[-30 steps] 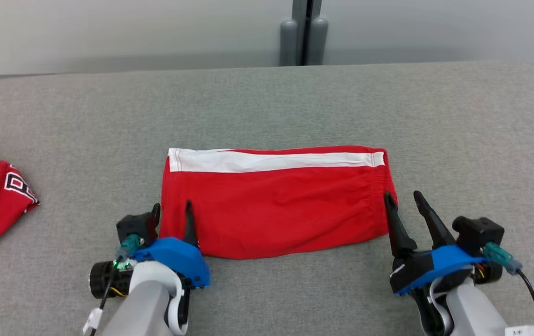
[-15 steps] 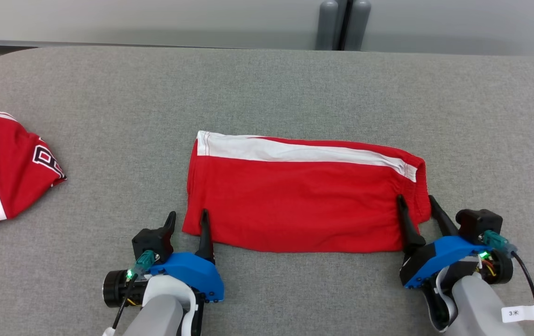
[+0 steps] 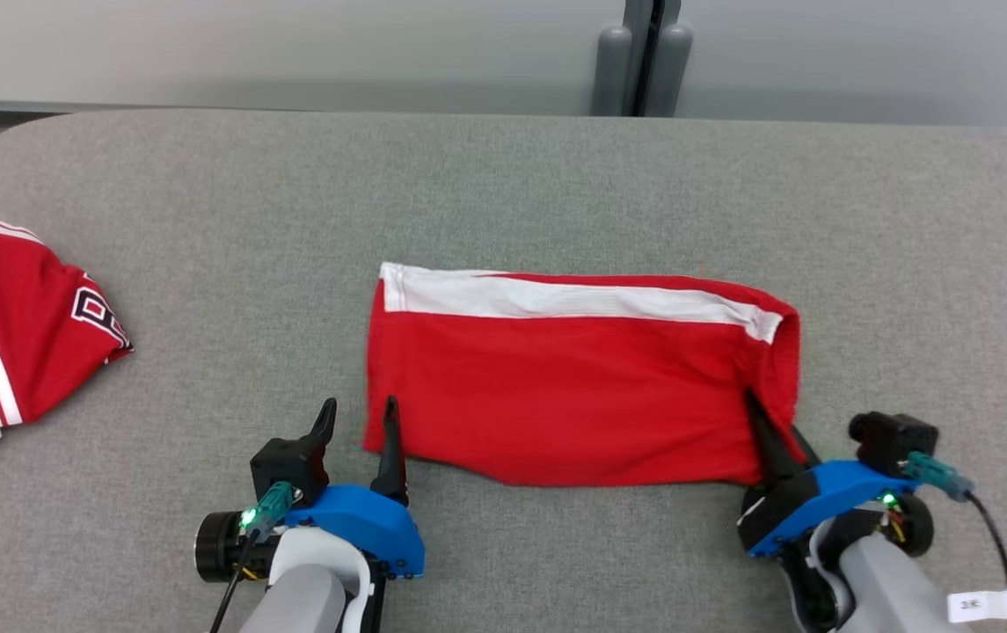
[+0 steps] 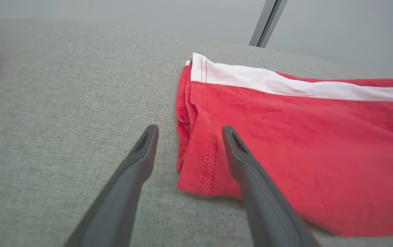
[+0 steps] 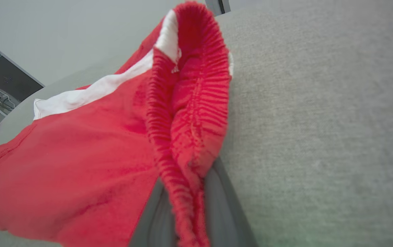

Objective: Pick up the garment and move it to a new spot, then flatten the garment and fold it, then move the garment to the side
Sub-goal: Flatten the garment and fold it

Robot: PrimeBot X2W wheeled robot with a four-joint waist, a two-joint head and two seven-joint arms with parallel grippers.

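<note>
Garment handling at the grasping stage, left to right. At the left edge of the grey counter (image 3: pixel 503 193) lies a second red-and-white garment (image 3: pixel 19 325), well apart from the work. The left hand (image 3: pixel 359 406) stands wide at the near-left corner of the garment (image 3: pixel 573 387). One finger rests on bare counter just beside the hem and the other lies over the cloth, so the corner sits between them, not pinched. The garment, red shorts with a white stripe (image 3: pixel 556 299) along the far edge, lies at the centre of the counter as a flat, long rectangle, apparently already doubled over. At its right end the right hand (image 3: pixel 767 422) is clamped on the gathered waistband (image 5: pixel 189 103), which rises off the counter in a loose fold.

Judged step: gripping the waistband end with the right hand alone, to fold it over toward the left. The next move calls for the right hand to fold the waistband end over to the left, while the left hand stays open by its corner, where several hem edges lie stacked. A partial pinch could let the lower layers drag and undo the fold.
</note>
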